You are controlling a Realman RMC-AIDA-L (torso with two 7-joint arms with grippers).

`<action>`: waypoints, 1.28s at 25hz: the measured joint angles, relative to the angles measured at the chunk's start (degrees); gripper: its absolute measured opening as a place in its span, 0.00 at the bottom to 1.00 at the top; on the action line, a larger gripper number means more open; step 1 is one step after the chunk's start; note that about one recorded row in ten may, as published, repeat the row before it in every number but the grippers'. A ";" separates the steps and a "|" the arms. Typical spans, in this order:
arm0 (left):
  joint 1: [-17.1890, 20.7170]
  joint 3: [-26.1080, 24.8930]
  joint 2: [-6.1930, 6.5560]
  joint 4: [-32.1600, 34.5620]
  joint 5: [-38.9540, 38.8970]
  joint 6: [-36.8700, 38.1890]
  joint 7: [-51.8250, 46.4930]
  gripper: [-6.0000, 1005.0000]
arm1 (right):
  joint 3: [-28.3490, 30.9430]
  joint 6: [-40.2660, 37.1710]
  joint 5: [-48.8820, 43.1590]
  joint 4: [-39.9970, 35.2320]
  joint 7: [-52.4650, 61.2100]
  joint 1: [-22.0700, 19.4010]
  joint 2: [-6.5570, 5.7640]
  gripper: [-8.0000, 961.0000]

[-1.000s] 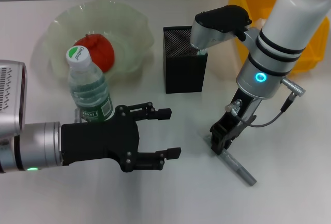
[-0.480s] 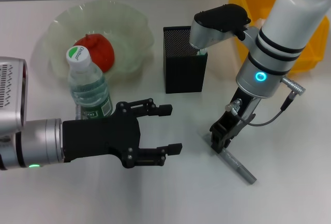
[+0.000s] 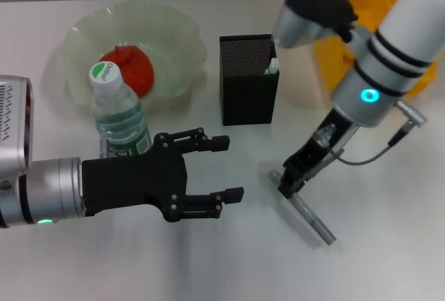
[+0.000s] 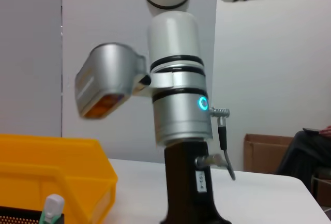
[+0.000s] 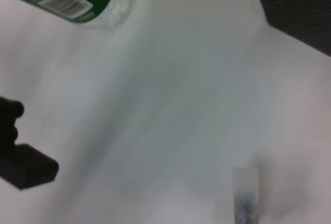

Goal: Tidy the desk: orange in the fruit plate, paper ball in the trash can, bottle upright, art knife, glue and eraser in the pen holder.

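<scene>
Grey art knife (image 3: pixel 311 218) held just above the white desk (image 3: pixel 389 245), clear cap end toward the pen holder, seen also in the right wrist view (image 5: pixel 244 193). Right gripper (image 3: pixel 288 183) down on the knife's upper end, fingers clenched around it. Black mesh pen holder (image 3: pixel 247 89) standing upright near the middle, with the green glue (image 3: pixel 272 66) inside, white tip up. Yellow trash can (image 3: pixel 334 9) behind the right arm. Orange (image 3: pixel 127 70) resting in the pale-green fruit plate (image 3: pixel 181 37). Bottle (image 3: pixel 119 117) upright just in front of the plate, white cap on top. Left gripper (image 3: pixel 219 170) hovering low beside the bottle, fingers spread apart and holding nothing. Eraser and paper ball not to be found in these views.
</scene>
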 joint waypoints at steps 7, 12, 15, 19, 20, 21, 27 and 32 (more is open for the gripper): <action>-0.07 -0.13 0.00 0.00 -0.14 0.13 -0.01 0.78 | 0.80 -1.19 10.62 -15.65 -5.94 -13.03 -0.45 0.15; 0.29 -0.05 0.02 0.00 -1.29 0.21 -0.37 0.78 | 4.91 -1.92 19.35 -26.34 -13.20 -22.93 -0.48 0.15; 0.74 -0.08 0.09 0.00 -1.74 0.29 -0.44 0.78 | 12.05 -4.09 28.97 -29.48 -21.13 -29.08 -0.52 0.15; 1.19 -0.21 0.09 0.00 -1.87 0.32 -0.41 0.78 | 19.11 -8.47 35.41 -28.09 -28.97 -31.48 -0.69 0.15; 1.36 -0.28 0.10 -0.13 -2.21 0.34 -0.19 0.78 | 23.63 -9.60 39.28 -25.24 -34.60 -32.68 -0.65 0.15; 1.36 -0.28 0.10 -0.13 -2.21 0.34 -0.19 0.78 | 23.63 -9.60 39.28 -25.24 -34.60 -32.68 -0.65 0.15; 1.31 0.12 0.20 -0.37 -2.59 0.46 -0.42 0.78 | 31.83 -9.39 49.10 -10.57 -52.11 -33.48 -1.09 0.15; 0.85 0.21 0.09 -0.37 -2.59 0.46 -0.18 0.78 | 33.62 -6.46 50.89 -0.74 -65.12 -30.78 -1.10 0.14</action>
